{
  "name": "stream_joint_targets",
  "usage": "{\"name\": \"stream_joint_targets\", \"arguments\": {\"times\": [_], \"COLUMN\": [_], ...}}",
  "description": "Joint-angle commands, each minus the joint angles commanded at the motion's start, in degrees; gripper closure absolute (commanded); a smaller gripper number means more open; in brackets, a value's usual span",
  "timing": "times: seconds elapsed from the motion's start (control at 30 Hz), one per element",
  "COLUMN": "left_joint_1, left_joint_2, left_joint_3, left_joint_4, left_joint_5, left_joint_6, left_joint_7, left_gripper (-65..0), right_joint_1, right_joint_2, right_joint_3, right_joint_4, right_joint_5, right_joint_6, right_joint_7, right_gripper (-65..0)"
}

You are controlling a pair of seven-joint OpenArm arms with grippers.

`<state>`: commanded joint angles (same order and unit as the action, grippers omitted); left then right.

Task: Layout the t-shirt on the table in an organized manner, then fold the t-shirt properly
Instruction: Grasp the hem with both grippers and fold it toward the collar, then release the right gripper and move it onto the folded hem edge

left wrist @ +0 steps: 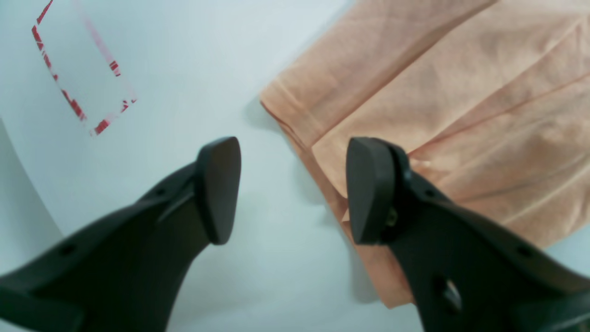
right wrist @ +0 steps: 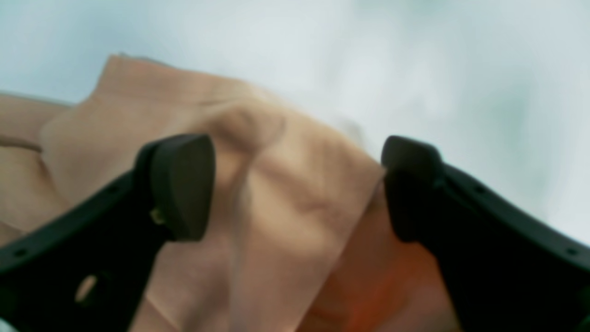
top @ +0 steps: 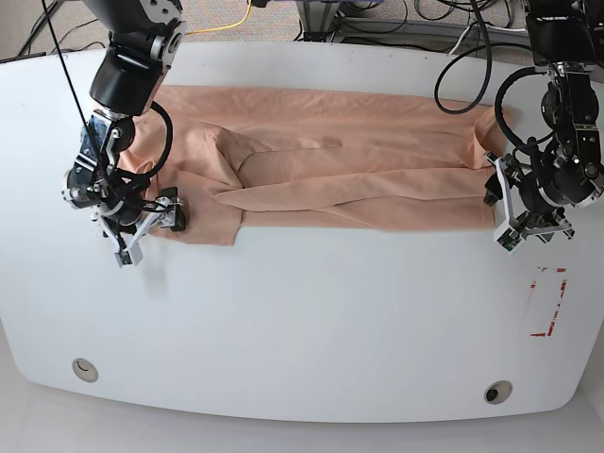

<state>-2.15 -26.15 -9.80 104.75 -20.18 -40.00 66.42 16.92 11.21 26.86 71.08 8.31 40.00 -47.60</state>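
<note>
White table (top: 302,321) carrying t-shirt (top: 330,179), lying lengthwise-folded as long band along far edge. Left gripper (left wrist: 292,189) and right gripper (right wrist: 295,184) hovering spread at band's opposite ends, holding nothing. Crosswise folds remaining.

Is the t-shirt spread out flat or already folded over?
Partly folded: the t-shirt lies as a long band across the table, its layers overlapping along visible creases.
</note>
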Motion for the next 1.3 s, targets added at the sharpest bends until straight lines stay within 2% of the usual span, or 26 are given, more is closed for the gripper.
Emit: {"name": "stream_joint_targets", "arguments": {"times": [0.17,0.2,0.23,0.27,0.4,0.77,1.03,1.3], "left_joint_1": [0.0,0.0,0.0,0.0,0.1,0.2,0.2,0.2], "left_joint_2": [0.2,0.2,0.3,0.3,0.3,0.3,0.4,0.4], "left_joint_3": [0.1,0.1,0.1,0.1,0.1,0.2,0.3,0.4], "left_joint_4": [-0.1,-0.1,-0.1,-0.1,-0.1,-0.2,-0.3,-0.4], "left_joint_5": [0.0,0.0,0.0,0.0,0.0,0.0,0.1,0.1], "left_joint_6": [0.0,0.0,0.0,0.0,0.0,0.0,0.0,0.0], "left_joint_7": [0.0,0.0,0.0,0.0,0.0,-0.1,-0.1,-0.1], "left_gripper": [-34.6,-34.6,-34.6,-34.6,-34.6,-34.6,-34.6,-34.6], "right_joint_1": [0.2,0.3,0.6,0.8,0.7,-2.2,-10.0,-20.5], "right_joint_2": [-0.3,-0.3,-0.3,-0.3,-0.4,-2.6,-5.0,-5.0], "right_joint_3": [0.0,-0.1,-0.1,-0.1,-0.1,0.0,-1.2,-6.7], "right_joint_4": [0.2,0.2,0.5,1.1,4.5,22.8,35.4,42.5], "right_joint_5": [0.1,0.1,0.1,0.1,0.1,0.2,0.8,8.2], "right_joint_6": [0.0,0.0,0.0,0.0,0.0,0.0,0.0,0.0], "right_joint_7": [-0.1,-0.2,-0.4,-0.4,-3.1,-19.5,-27.7,-28.8], "right_gripper": [-11.3,-8.7,-3.5,-2.5,-2.5,-2.5,-2.7,-2.7]}}
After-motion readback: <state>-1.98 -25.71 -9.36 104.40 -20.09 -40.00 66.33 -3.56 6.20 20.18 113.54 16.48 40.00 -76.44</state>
